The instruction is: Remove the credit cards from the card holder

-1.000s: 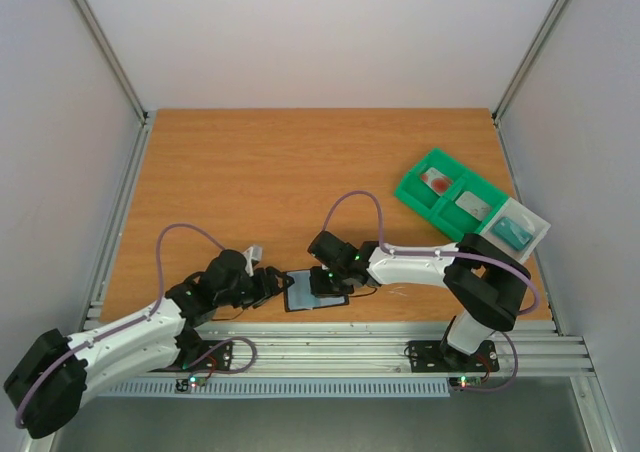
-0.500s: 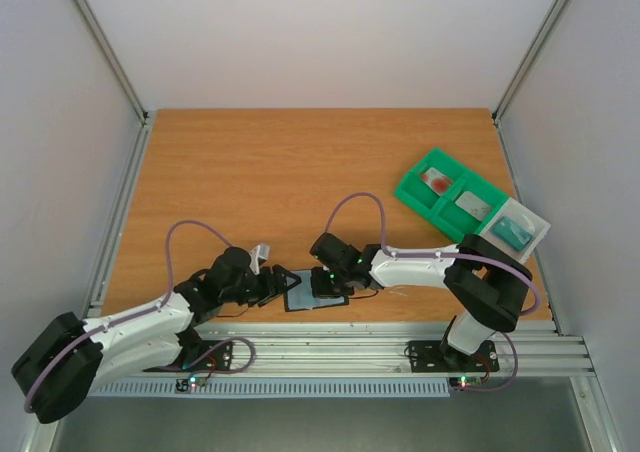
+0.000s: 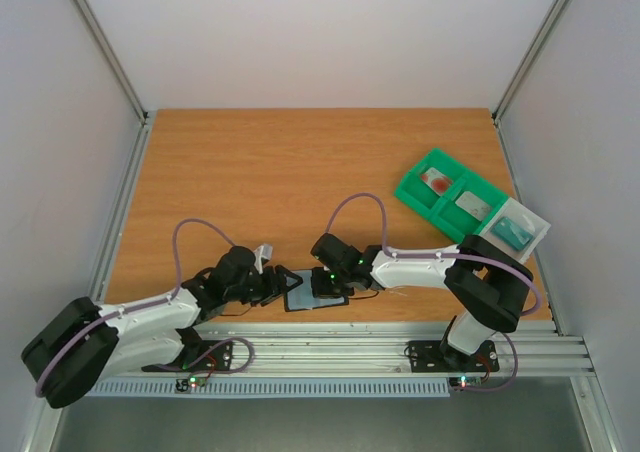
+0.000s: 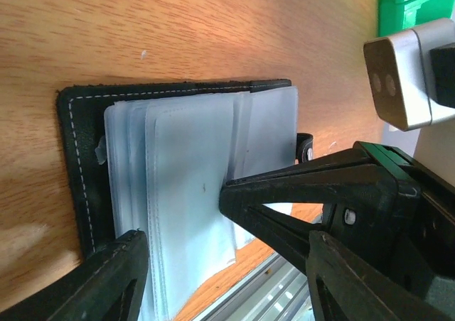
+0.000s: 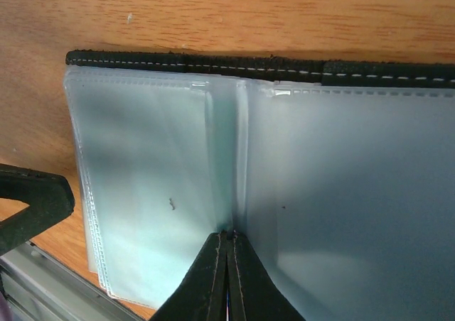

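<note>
The card holder (image 3: 312,295) lies open near the table's front edge, a black wallet with pale blue clear sleeves fanned out. It also shows in the left wrist view (image 4: 178,186) and the right wrist view (image 5: 149,172). I cannot tell the credit cards apart from the sleeves. My right gripper (image 3: 327,285) is shut, with its tips (image 5: 227,237) pressed on the sleeves at the middle fold. My left gripper (image 3: 284,283) is open at the wallet's left edge, its jaws (image 4: 227,289) spread wide across the sleeves' near end. One left finger (image 5: 28,207) shows beside the sleeves.
A green compartment tray (image 3: 418,194) stands at the right, with a red item (image 3: 437,180) and a pale grey flat piece (image 3: 472,205) in it. A teal item (image 3: 512,233) lies on a white tray beside it. The metal front rail (image 3: 350,342) runs just in front of the wallet.
My left arm has moved right towards the wallet, and its open jaws now reach the wallet's left edge. The right gripper has stayed on the wallet's fold.
</note>
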